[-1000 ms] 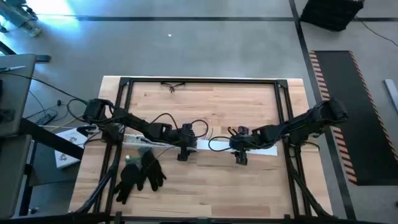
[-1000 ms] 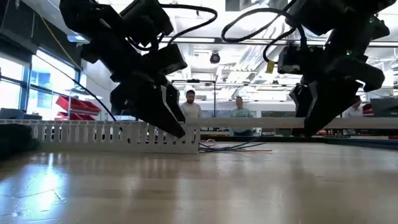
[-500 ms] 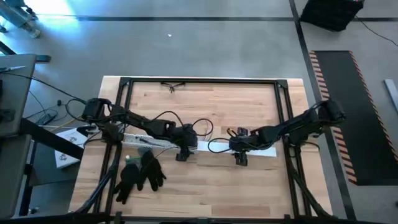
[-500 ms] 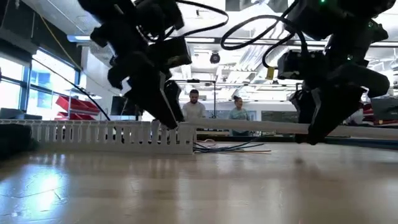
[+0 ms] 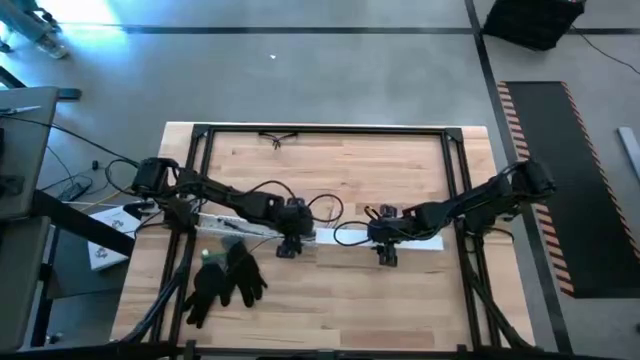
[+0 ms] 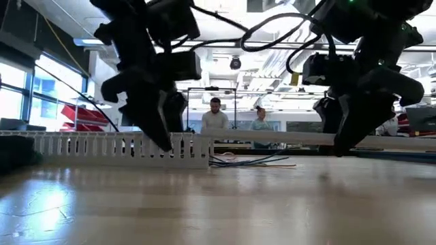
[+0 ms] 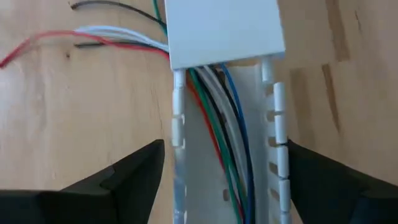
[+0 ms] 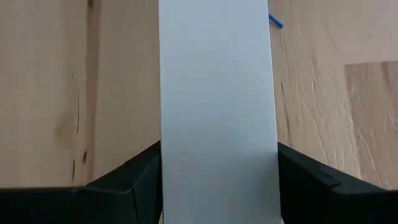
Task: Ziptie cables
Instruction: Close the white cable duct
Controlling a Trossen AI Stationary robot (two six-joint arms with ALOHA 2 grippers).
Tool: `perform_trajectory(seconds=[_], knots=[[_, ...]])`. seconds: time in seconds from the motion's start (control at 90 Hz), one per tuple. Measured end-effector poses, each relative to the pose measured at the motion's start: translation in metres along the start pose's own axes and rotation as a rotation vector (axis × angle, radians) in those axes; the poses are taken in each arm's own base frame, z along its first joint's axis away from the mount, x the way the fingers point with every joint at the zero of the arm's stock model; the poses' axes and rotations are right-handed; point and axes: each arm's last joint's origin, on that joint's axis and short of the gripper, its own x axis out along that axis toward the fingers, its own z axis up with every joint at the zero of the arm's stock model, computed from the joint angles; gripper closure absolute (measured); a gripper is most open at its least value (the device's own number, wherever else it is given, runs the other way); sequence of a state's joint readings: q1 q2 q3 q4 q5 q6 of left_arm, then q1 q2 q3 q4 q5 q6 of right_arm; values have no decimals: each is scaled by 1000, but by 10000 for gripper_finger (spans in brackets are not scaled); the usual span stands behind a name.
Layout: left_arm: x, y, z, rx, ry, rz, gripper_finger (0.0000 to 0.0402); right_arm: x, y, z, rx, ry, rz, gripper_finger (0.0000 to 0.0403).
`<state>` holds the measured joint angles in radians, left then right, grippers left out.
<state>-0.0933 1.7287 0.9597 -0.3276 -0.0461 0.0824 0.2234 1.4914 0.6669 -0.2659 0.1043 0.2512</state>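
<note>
The cables (image 7: 217,118) are laid in the channel (image 7: 180,180), straddled by the spread left gripper (image 7: 221,180). The lid (image 8: 217,112), clasped by the right gripper (image 8: 217,186), could be skewed, pinching wires.

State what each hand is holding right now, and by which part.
The right hand clamps the flat white cover strip by its long edges. The left hand holds nothing, open astride the slotted channel with the cables.
</note>
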Motion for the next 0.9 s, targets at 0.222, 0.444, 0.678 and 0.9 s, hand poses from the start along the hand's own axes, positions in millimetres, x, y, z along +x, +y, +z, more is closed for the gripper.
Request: perform_trajectory(seconds=[0.222, 0.444, 0.678, 0.9], knots=[[9, -1, -10, -58, -54, -4, 146, 0, 0, 0, 18, -1, 9, 180], [13, -1, -14, -103, -108, -4, 170, -8, 0, 15, 21, 21, -8, 180], [13, -1, -13, -133, -129, -5, 173, 1, 0, 25, -20, 112, -40, 180], [13, -2, -13, -160, -135, -11, 174, 9, 3, 37, -54, 211, -92, 180]])
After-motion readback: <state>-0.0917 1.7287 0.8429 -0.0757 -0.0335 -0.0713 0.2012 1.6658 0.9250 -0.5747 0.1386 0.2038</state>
